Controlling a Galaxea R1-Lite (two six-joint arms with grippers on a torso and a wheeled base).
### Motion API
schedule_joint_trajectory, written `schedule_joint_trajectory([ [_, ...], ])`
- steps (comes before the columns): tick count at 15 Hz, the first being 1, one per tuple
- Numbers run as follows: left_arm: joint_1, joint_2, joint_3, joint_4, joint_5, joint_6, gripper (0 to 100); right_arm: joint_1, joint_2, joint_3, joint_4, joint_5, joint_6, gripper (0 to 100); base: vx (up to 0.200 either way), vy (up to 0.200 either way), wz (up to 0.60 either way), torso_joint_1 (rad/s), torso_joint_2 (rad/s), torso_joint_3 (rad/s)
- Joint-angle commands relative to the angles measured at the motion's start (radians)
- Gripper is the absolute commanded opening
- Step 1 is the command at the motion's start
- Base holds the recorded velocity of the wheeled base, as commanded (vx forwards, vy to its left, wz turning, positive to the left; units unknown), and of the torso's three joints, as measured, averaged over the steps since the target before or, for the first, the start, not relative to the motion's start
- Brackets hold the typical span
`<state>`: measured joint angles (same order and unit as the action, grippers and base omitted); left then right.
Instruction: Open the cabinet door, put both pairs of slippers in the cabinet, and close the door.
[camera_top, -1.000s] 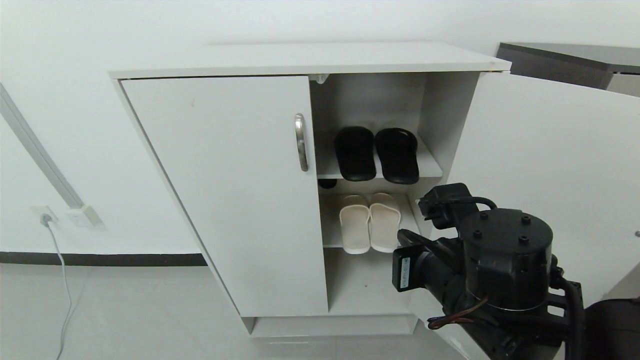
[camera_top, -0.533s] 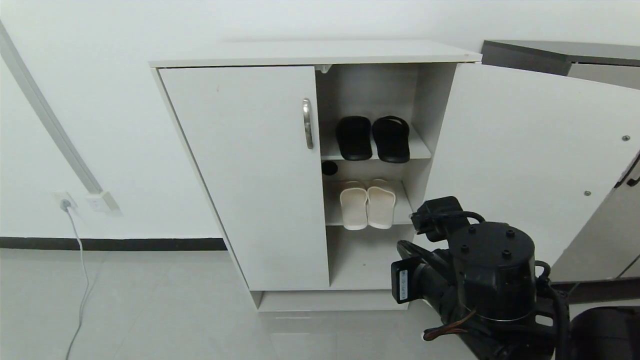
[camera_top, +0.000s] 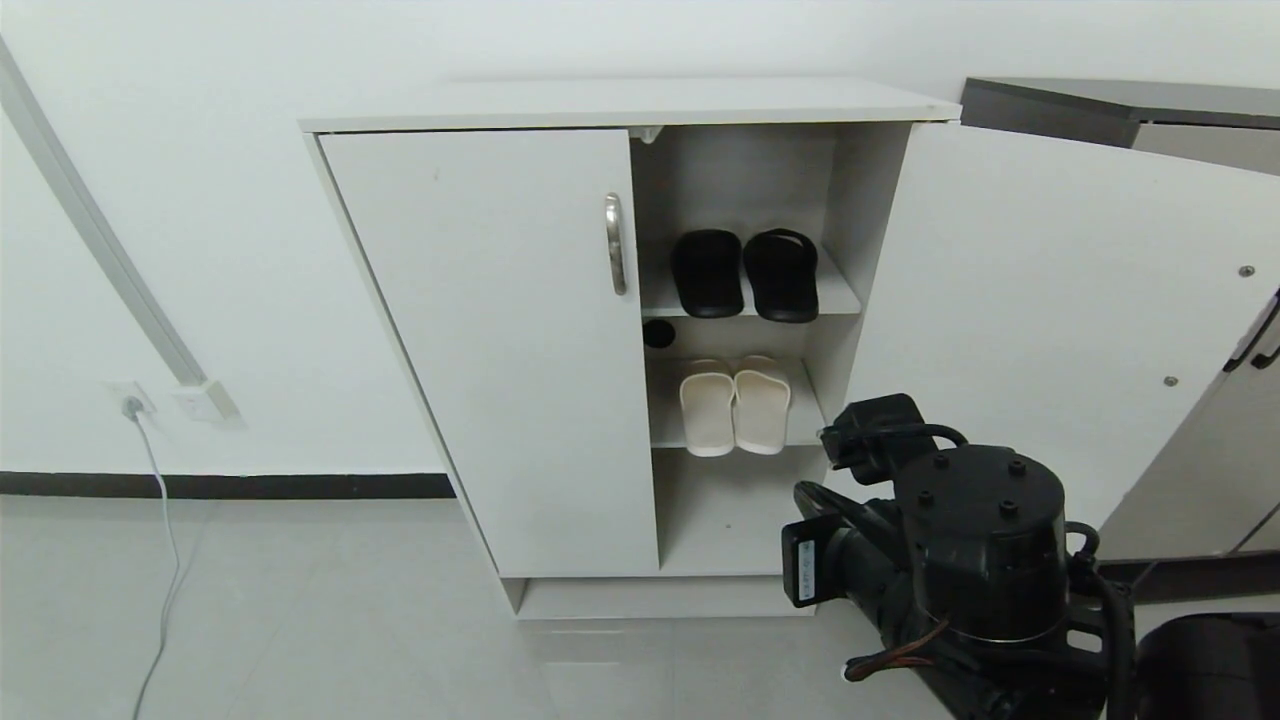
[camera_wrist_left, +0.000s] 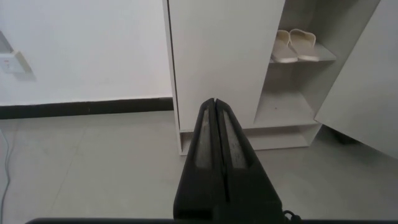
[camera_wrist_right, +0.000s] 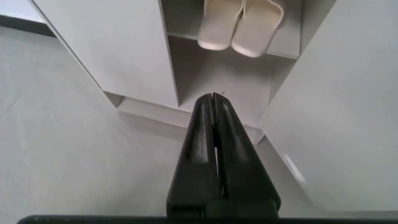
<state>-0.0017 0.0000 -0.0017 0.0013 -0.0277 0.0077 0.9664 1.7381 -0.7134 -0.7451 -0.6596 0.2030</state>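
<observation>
The open door (camera_top: 1060, 300) runs off the edge, its lower corner behind the right arm (camera_top: 975, 540).

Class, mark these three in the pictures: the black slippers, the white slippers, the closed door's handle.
black slippers (camera_top: 708, 275), head view, middle of the left one.
white slippers (camera_top: 707, 410), head view, middle of the left one.
door handle (camera_top: 614, 245), head view, middle of the metal bar.

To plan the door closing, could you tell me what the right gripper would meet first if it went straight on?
Probably the floor of the cabinet's bottom compartment, beneath the white slippers; the right gripper, fingers shut, aims into that opening beside the open door. Depth is unclear.
</observation>
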Motion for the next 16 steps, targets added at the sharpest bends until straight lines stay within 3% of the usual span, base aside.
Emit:
schedule_joint_trajectory([
  [1, 0.000, 0.000, 0.000, 0.000, 0.000, 0.000, 0, 0.000, 0.003, 0.000, 0.000, 0.000, 0.001, 0, 0.000, 0.000, 0.00, 0.000, 0.00, 0.000],
  [5, 0.000, 0.002, 0.000, 0.000, 0.000, 0.000, 0, -0.002, 0.003, 0.000, -0.002, 0.000, 0.004, 0, 0.000, 0.000, 0.00, 0.004, -0.06, -0.095],
  [16, 0.000, 0.002, 0.000, 0.000, 0.000, 0.000, 0, -0.008, 0.005, 0.000, -0.023, -0.002, 0.000, 0, 0.000, 0.000, 0.00, 0.093, -0.44, -0.341],
])
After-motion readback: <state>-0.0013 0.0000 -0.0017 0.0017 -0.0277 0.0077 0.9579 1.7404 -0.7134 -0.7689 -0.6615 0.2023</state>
